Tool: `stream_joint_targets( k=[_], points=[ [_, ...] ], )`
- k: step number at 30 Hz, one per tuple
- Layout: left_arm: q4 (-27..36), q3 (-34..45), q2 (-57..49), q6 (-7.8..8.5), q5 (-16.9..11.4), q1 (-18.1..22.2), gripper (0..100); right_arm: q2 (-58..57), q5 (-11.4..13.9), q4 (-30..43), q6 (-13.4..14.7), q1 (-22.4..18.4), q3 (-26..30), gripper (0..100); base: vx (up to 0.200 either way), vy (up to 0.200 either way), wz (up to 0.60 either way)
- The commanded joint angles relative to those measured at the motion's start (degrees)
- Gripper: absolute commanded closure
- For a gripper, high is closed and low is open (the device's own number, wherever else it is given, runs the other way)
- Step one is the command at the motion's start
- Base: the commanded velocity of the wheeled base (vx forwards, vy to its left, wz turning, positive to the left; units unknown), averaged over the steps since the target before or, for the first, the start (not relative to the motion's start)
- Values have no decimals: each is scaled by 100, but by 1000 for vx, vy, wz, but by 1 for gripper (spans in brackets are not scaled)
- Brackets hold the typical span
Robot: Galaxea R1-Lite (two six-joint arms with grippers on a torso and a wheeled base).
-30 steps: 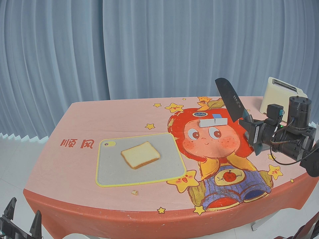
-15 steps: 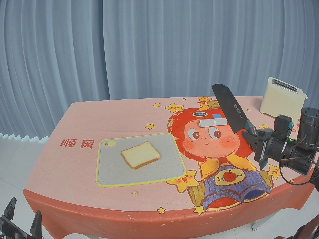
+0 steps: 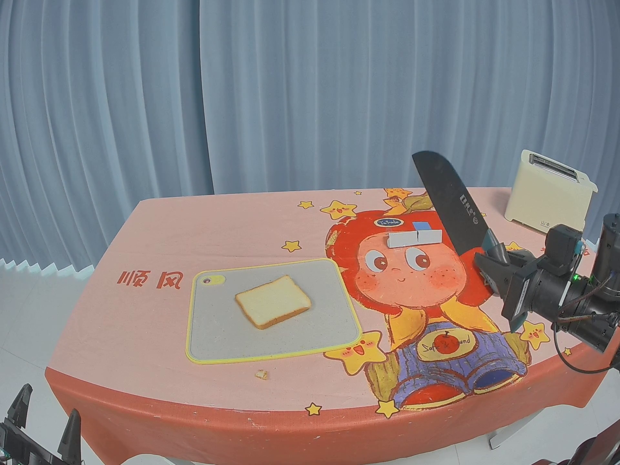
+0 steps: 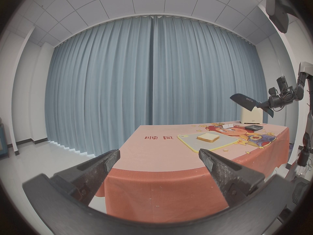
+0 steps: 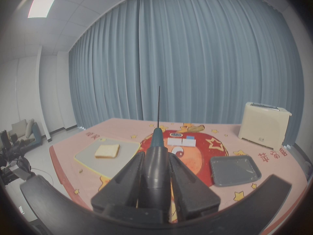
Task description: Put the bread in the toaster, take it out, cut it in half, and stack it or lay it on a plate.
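Note:
A slice of bread (image 3: 272, 301) lies flat on the grey, yellow-rimmed cutting board (image 3: 213, 330) at the table's left front. My right gripper (image 3: 497, 263) hovers over the table's right side, shut on the handle of a black knife (image 3: 452, 201) whose blade points up and toward the left. In the right wrist view the knife (image 5: 158, 105) is edge-on between the closed fingers (image 5: 192, 186), with the bread (image 5: 107, 150) beyond it. The cream toaster (image 3: 549, 192) stands at the back right. My left gripper (image 4: 159, 167) is open, low and off the table's left front corner.
A dark grey tray (image 5: 234, 170) lies on the table near the toaster (image 5: 264, 124). A small white and blue block (image 3: 414, 236) sits mid-table. A crumb (image 3: 261, 374) lies in front of the board. Curtains hang behind the table.
My right arm has drawn back to the right and toward the table's near edge with the knife, and the blade now leans further over. The bread and left gripper have stayed put.

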Motion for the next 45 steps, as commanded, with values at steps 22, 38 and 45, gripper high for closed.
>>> stream_joint_targets(
  k=[22,38,45],
  points=[
    [-1,101,-93,8,-2,2,0,45,29,-557,338,-22,38,100,0,0,0],
    [7,101,-93,-1,-2,2,0,45,20,-557,356,66,108,100,0,0,0],
    [-1,101,-93,-1,-2,2,0,36,38,-557,303,101,125,100,0,0,0]
  ],
)
